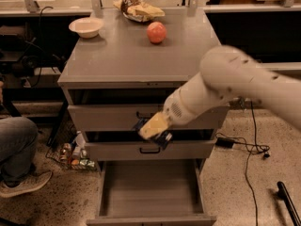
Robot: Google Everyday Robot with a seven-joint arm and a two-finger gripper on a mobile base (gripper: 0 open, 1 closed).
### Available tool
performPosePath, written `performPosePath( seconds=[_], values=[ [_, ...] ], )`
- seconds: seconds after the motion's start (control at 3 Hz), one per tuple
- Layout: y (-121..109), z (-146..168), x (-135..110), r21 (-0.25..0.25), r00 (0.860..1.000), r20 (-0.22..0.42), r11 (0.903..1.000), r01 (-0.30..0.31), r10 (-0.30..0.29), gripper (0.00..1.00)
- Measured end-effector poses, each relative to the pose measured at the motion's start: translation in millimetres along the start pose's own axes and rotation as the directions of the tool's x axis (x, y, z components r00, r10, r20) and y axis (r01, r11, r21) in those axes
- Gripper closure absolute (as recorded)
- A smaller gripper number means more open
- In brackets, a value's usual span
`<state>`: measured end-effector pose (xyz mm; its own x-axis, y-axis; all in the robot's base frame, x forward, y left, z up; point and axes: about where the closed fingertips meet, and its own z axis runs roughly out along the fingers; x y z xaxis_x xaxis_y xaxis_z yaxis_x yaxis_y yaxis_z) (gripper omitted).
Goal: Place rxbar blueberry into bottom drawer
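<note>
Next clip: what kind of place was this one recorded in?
Probably a robot lab or office test area: a grey drawer cabinet, loose cables on speckled floor, a seated person's leg. The gripper, shut on the rxbar blueberry, hangs before the middle drawer, above the open bottom drawer.

Blurred end effector before drawers, half-hiding rxbar blueberry

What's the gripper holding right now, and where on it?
The gripper holds the rxbar blueberry across its middle, ends poking out, above the open bottom drawer.
</note>
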<state>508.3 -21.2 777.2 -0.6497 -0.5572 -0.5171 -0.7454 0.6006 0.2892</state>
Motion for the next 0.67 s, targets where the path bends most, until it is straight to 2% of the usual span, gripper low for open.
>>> performPosePath(
  seconds=[0.33, 0.67],
  values=[
    [16, 94, 50, -0.100, 0.994, -0.077, 0.9910, -0.090, 0.082, 1.00],
    [17, 119, 67, -0.125, 0.989, -0.101, 0.9849, -0.119, 0.107, 1.00]
  ],
)
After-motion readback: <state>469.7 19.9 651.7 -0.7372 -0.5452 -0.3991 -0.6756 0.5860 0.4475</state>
